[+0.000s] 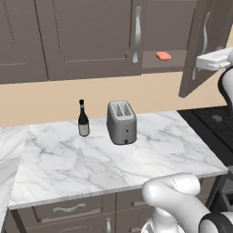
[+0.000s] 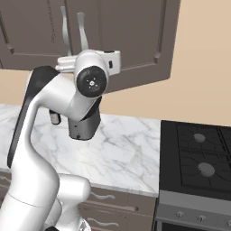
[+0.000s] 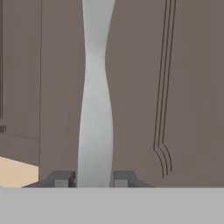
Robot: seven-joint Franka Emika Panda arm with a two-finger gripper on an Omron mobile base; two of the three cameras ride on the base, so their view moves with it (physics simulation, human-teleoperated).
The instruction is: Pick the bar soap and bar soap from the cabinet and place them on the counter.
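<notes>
Salmon-pink catches our eye first: one bar soap lies flat on the cabinet shelf, just inside the gap behind the swung-out cabinet door. We can make out only this one bar; whether its twin sits deeper in the cabinet we cannot tell.

And here we are at the door itself. In the hand view the gripper has its two dark tips set on either side of the long curved silver handle, pinching it, the jaws narrowed right against the metal. In the left base view the white hand reaches that same door from the right.

Down below, the white marble table carries a toaster and a dark bottle, with bare marble in front of both.

Now, the soap. We judge it light and stiff, yet likely slick, with rounded corners that give little purchase. Lying so flat, it probably wants a pinch across its short sides, fingers coming in low and level along the shelf.
</notes>
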